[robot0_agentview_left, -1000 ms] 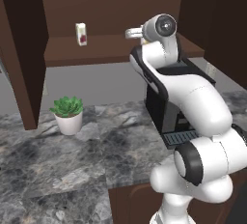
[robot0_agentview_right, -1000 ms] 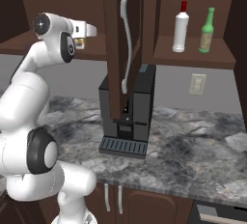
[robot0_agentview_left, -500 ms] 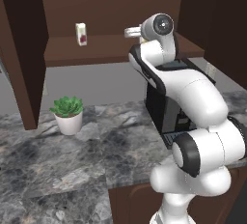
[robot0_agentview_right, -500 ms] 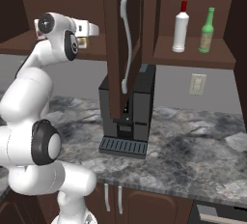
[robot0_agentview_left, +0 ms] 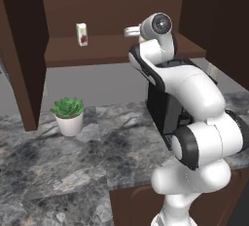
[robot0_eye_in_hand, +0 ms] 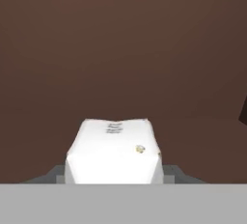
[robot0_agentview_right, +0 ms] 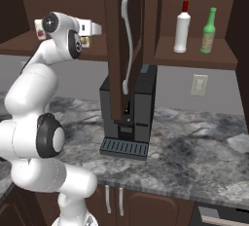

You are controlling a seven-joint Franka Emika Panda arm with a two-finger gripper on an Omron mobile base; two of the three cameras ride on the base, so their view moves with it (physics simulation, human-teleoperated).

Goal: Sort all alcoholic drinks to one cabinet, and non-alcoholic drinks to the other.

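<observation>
The cream box-shaped carton with a yellowish-green mark (robot0_eye_in_hand: pixel 114 151) sits low in the centre of your hand view, top face toward the camera, with the gripper (robot0_eye_in_hand: pixel 114 175) closed on it: a dark finger (robot0_eye_in_hand: pixel 52 175) presses each side. Behind it you see plain dark brown wood.

In your right base view, the carton (robot0_agentview_right: pixel 84 40) shows as a sliver at upper left, beside the white hand (robot0_agentview_right: pixel 92 27), level with the shelf of the wide dark brown wooden wall cabinet (robot0_agentview_right: pixel 17 49). In your left base view, the hand (robot0_agentview_left: pixel 132 31) pokes out at upper centre, over that same shelf (robot0_agentview_left: pixel 107 52); the carton is hidden behind the arm there.

The white box-shaped carton with a red mark (robot0_agentview_left: pixel 82 34) stands upright on the shelf, upper left of your left base view, well apart from the hand.

The slim green glass bottle with a long neck (robot0_agentview_right: pixel 208 31) stands upright at upper right of your right base view, in the narrower dark brown cabinet (robot0_agentview_right: pixel 194 57), near a white bottle with a red cap (robot0_agentview_right: pixel 182 28). The wide cabinet's tall door with a curved silver handle (robot0_agentview_right: pixel 125 45) stands open at upper centre.

A black coffee machine (robot0_agentview_right: pixel 129 113) stands on the grey marbled counter (robot0_agentview_right: pixel 194 157). A green plant in a white pot (robot0_agentview_left: pixel 68 116) stands at centre left of your left base view.
</observation>
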